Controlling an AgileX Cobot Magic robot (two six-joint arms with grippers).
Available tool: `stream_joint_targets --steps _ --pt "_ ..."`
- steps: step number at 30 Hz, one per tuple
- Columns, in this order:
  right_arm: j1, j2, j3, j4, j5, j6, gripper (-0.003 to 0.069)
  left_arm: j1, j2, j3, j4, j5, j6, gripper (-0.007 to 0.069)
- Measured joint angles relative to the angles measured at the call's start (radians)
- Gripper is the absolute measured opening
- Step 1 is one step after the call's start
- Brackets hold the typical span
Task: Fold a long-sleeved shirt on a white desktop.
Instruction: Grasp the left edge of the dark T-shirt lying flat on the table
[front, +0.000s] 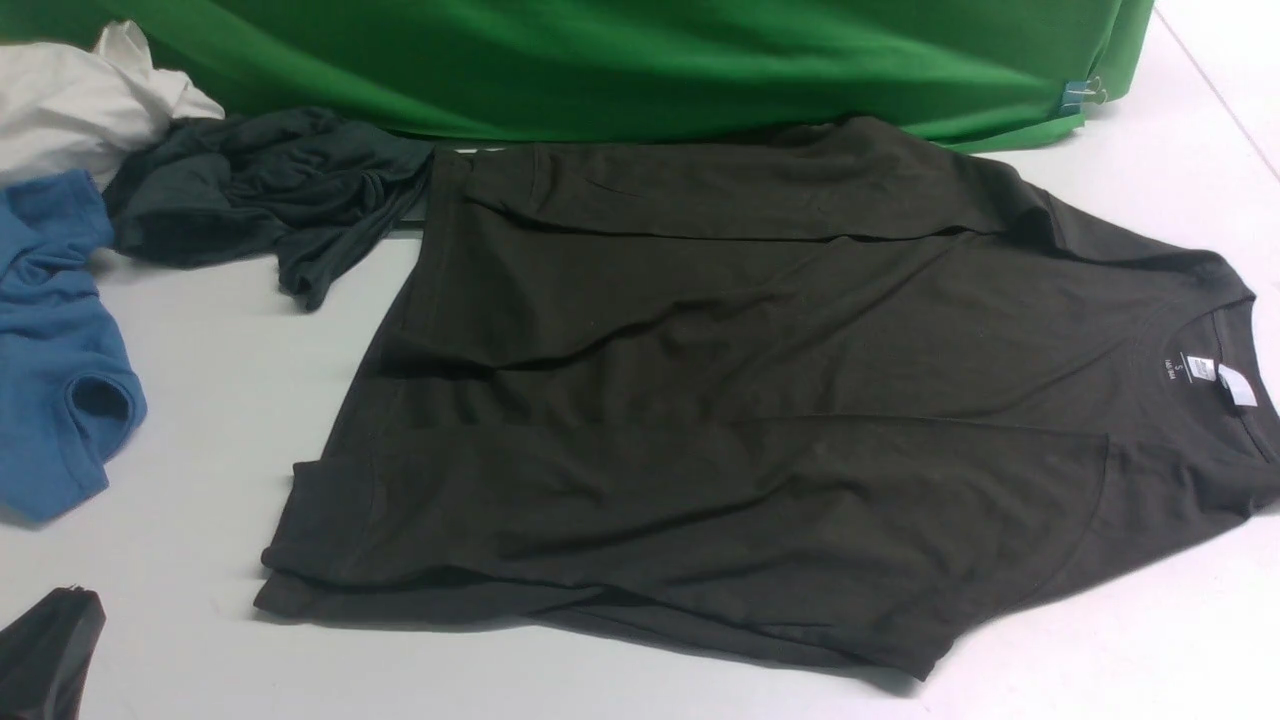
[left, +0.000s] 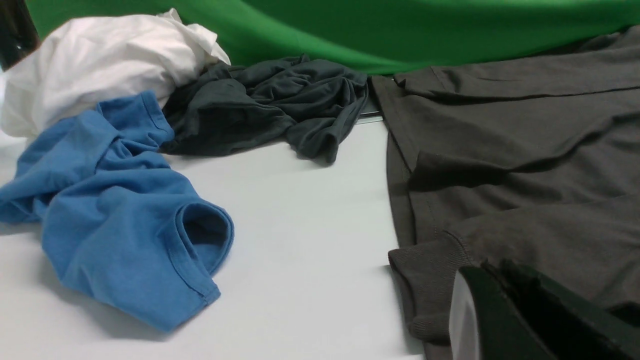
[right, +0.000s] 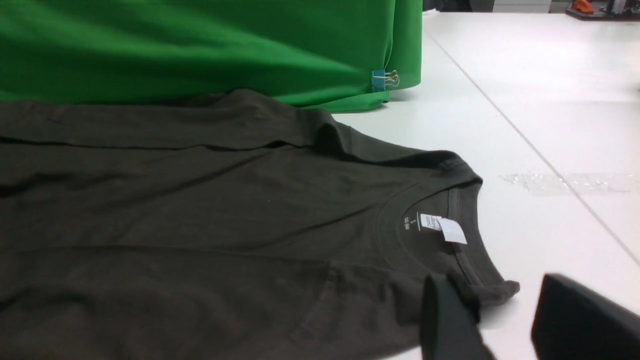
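The long-sleeved shirt (front: 750, 400) lies flat on the white desktop (front: 200, 400). It is very dark, both sleeves are laid in over the body, and the collar with its white tags (front: 1225, 380) points right. My left gripper (front: 50, 640) sits at the near left, apart from the shirt's hem corner. In the left wrist view the left gripper (left: 492, 270) is shut and empty, with a ribbed cuff (left: 430, 280) just beyond it. In the right wrist view the right gripper (right: 505, 320) is open beside the shirt's near shoulder corner (right: 495, 290), with bare table between its fingers. The front view does not show it.
A bright blue shirt (front: 50, 380), a crumpled dark bluish-grey garment (front: 260, 190) and a white cloth (front: 80, 100) are heaped at the far left. The green backdrop (front: 650, 60) runs along the back, held by a clip (front: 1080, 95). A patch of clear tape (right: 565, 182) lies to the right.
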Motion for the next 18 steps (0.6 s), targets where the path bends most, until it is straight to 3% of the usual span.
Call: stream_joint_targets --steps 4,7,13,18 --pt "0.0 0.0 0.0 0.001 -0.073 0.002 0.0241 0.0 0.0 0.0 -0.005 -0.016 0.0 0.0037" --pt "0.0 0.0 0.0 0.001 -0.227 0.056 0.0241 0.0 0.0 0.0 -0.006 -0.072 0.0 0.0037" --pt "0.0 0.0 0.0 0.003 -0.461 0.224 0.0241 0.0 0.0 0.0 -0.006 -0.315 0.0 0.0037" --pt "0.0 0.0 0.0 0.005 -0.565 0.268 0.0241 0.0 0.0 0.0 -0.002 -0.373 0.0 0.0037"
